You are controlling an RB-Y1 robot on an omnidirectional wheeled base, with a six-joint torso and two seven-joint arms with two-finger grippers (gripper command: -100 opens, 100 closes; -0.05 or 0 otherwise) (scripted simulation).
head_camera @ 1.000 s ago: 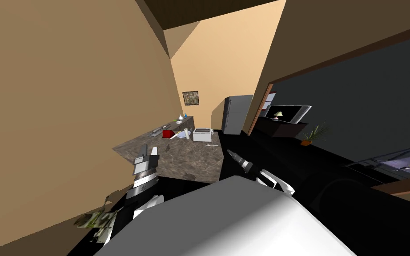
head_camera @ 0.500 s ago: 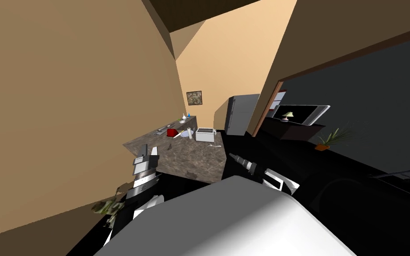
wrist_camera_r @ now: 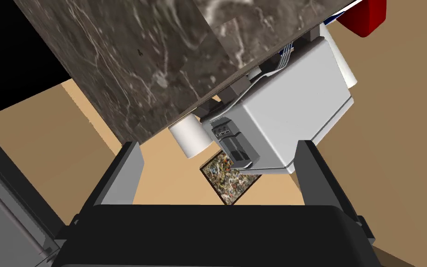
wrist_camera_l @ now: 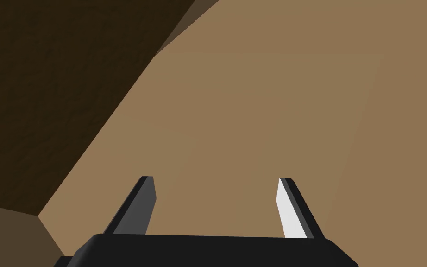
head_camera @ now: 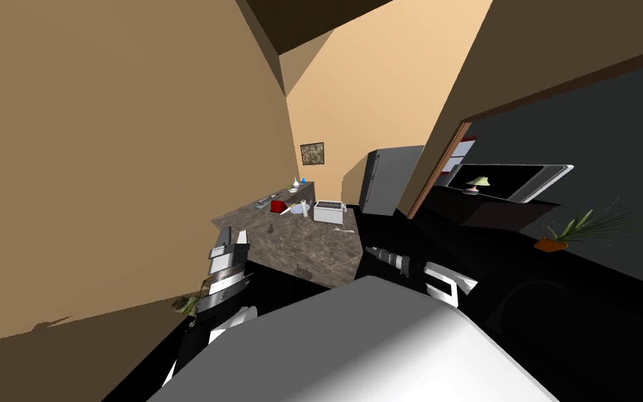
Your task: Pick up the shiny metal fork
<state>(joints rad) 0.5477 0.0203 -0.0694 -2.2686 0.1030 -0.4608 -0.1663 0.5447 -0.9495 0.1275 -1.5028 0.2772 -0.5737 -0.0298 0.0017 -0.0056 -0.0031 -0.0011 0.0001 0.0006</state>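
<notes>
See the fork (head_camera: 344, 228) as a small pale sliver lying flat on the brown-grey marbled counter (head_camera: 292, 246), just beside the white toaster (head_camera: 328, 211) and close to the counter's edge on the side of the grey fridge (head_camera: 388, 180). Cannot make out its tines from the head view. In the right wrist view, find its whole length between the counter's edge and the toaster, tines and handle. Beyond the toaster, see a white roll (head_camera: 305, 208) and a red thing (head_camera: 277, 206), both near it, with further clutter too small to name. Hold the right gripper (head_camera: 371, 249) over a black area, apart from the counter's near corner, fingers spread wide with nothing gripped, pointing toward the toaster. Hold the left gripper (head_camera: 233, 237) raised by the counter's other near corner, close to the tan wall (head_camera: 104, 174), also wide and empty. Find open room in the black strip between counter and fridge, little room on the wall side.
</notes>
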